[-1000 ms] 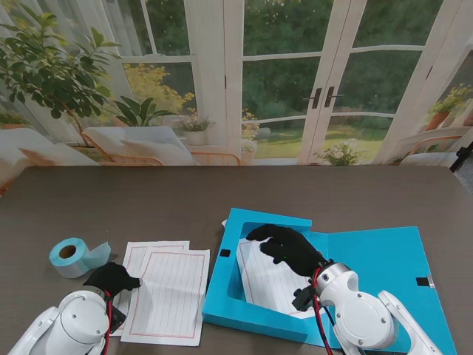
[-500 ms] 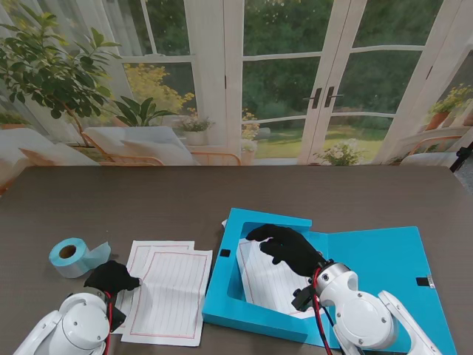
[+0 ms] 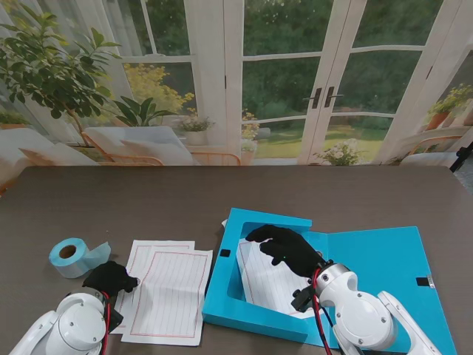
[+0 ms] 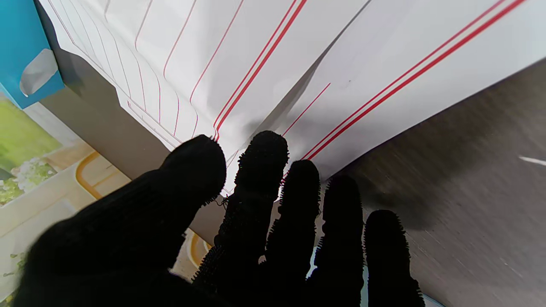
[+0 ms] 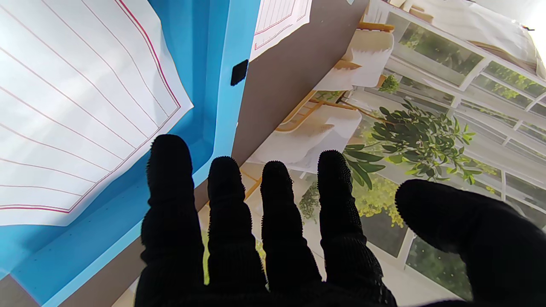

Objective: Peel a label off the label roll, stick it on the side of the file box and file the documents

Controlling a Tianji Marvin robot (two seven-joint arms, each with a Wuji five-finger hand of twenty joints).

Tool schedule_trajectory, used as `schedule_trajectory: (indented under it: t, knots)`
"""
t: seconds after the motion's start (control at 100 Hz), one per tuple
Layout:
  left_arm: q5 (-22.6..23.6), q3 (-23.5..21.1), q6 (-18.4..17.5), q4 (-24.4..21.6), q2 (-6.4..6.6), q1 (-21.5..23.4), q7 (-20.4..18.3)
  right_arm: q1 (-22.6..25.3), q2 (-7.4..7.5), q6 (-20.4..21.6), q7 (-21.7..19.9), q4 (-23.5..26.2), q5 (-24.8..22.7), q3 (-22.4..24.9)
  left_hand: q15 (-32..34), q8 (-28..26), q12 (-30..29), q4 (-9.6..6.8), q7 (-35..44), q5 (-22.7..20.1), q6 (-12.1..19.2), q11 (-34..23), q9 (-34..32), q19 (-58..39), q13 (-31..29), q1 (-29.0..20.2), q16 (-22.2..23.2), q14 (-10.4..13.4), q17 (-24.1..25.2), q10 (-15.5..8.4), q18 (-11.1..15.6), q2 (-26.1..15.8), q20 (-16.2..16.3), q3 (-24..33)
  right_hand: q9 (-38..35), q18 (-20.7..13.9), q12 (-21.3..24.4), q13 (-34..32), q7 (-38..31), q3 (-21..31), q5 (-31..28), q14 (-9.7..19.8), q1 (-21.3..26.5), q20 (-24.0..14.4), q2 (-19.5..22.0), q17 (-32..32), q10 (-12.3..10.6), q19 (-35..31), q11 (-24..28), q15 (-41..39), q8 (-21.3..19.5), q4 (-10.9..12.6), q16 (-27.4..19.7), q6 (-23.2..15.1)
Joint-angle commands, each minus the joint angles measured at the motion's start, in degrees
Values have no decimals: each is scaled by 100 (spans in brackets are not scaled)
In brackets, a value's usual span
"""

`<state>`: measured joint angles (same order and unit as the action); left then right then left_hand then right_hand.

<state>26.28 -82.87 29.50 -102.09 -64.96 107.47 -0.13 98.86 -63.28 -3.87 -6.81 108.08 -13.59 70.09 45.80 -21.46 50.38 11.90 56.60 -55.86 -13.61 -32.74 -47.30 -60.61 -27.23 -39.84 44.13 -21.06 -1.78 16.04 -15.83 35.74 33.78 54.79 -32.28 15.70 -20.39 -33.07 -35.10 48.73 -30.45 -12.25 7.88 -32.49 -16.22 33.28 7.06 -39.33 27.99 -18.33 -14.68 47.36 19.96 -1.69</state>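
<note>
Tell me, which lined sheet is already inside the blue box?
The sheet under the right hand, lying in the open file box; the other two sheets lie on the table.

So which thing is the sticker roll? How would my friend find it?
Start at the big open blue file box and look left past the white red-lined paper sheets. The pale blue label roll lies beyond them near the table's left edge: the only round thing, with a brown cardboard hole in its middle.
</note>
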Motion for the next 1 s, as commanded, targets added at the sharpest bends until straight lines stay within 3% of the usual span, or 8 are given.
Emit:
schedule_trajectory:
  t: [0.0,0.23,0.36,0.45,0.55,0.68,0.81,0.99]
  knots:
    - [-18,-41,25,-30,6,98,-89,35,-16,-20,-105,7,13,-20,-845,-170,72,311,128,86,-7,-1,312,152,375,270,-403,-219,251,66,89,-90,47,356,33,-30,26,-28,-63,-106,-85,3,70,-106,107,-2658,30,108,35,-35,37,174,3,-34]
    - [4,-130,-12,-103,53,137,-288,40,-20,-38,-103,8,55,-13,-918,-212,78,356,184,180,65,-52,477,261,503,392,-376,-174,338,91,179,-135,201,424,47,-30,28,-29,-70,-116,-97,4,81,-118,114,-2655,40,125,43,-42,35,188,4,-19]
    - [-100,-27,158,5,17,42,-194,36,-22,-37,-102,0,67,-11,-895,62,30,97,-8,94,-64,-66,357,292,456,-189,-338,-291,348,191,112,-225,364,-716,43,-33,29,-20,-69,-118,-99,-4,89,-125,124,-2657,48,138,49,-40,36,196,3,-8]
    - [6,28,282,58,47,-2,-256,36,-23,-41,-97,-4,71,-8,-879,193,20,-235,-145,156,56,-57,412,293,490,-742,-334,-269,365,184,127,-498,398,-2120,45,-32,30,-29,-71,-125,-103,6,83,-131,120,-2658,38,146,49,-45,36,198,4,-13]
    - [183,70,383,93,68,-28,-292,38,-23,-47,-98,-6,69,-6,-838,272,24,-255,-182,309,107,-77,427,239,478,-588,-318,-290,363,179,104,-594,423,-2285,46,-30,33,-23,-68,-126,-91,5,85,-137,122,-2657,51,154,48,-43,38,201,3,9]
    - [251,60,517,74,86,-46,-354,35,-22,-59,-105,-6,69,-15,-843,-65,1,-578,-938,680,-111,-55,577,238,564,120,-319,-312,426,214,105,-659,428,-1968,59,-31,35,-20,-74,-125,-98,-2,91,-145,124,-2657,56,165,46,-44,37,205,3,9]
    - [383,72,681,41,159,-85,-618,23,-21,-45,-104,-19,60,-29,-894,-17,-27,-509,-1627,755,-183,4,691,283,608,685,-334,-316,454,234,106,-852,422,-1597,49,-31,34,-17,-75,-131,-93,6,83,-154,121,-2653,66,170,54,-44,37,205,3,5]
    - [359,137,850,79,220,-196,-867,22,-22,-48,-103,-26,59,-23,-1093,374,-182,-489,-2577,518,-351,224,858,483,774,855,-406,-325,575,336,139,-1042,391,-1864,58,-29,36,-21,-77,-131,-91,2,85,-164,131,-2652,55,177,53,-49,38,206,4,7]
